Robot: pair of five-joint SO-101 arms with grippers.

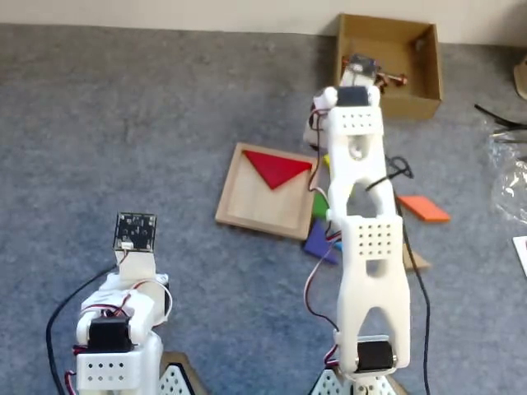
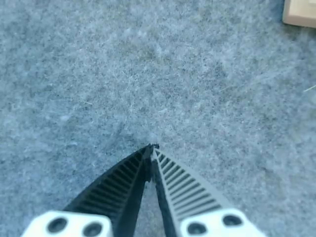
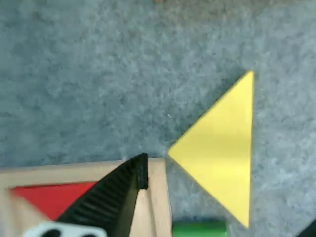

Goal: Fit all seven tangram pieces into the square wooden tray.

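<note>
— Since only the red triangle (image 1: 276,167) is seated in the square wooden tray (image 1: 247,210), which step is judged to be in hand?

— The pickup of the yellow triangle (image 3: 222,143) is judged to be in hand. It lies flat on the carpet (image 2: 148,74), just beside the tray's corner, with a green piece (image 3: 200,228) near it.

— How is the right gripper (image 3: 224,197) held?

— It is held wide open and empty above that corner. One finger (image 3: 123,192) is seen over the tray's rim and the other is barely glimpsed far off, so the yellow triangle is bracketed between them. The right arm (image 1: 370,247) is stretched forward over the loose pieces.

— What is called for next?

— A descent and a closing across the triangle's edges would be needed, then a lift and a turn so that it can be laid against the red one. So thin a piece may be pushed rather than gripped.

— And the left gripper (image 2: 152,148)?

— It is closed on nothing, tips met, over bare carpet apart from the tray.
</note>
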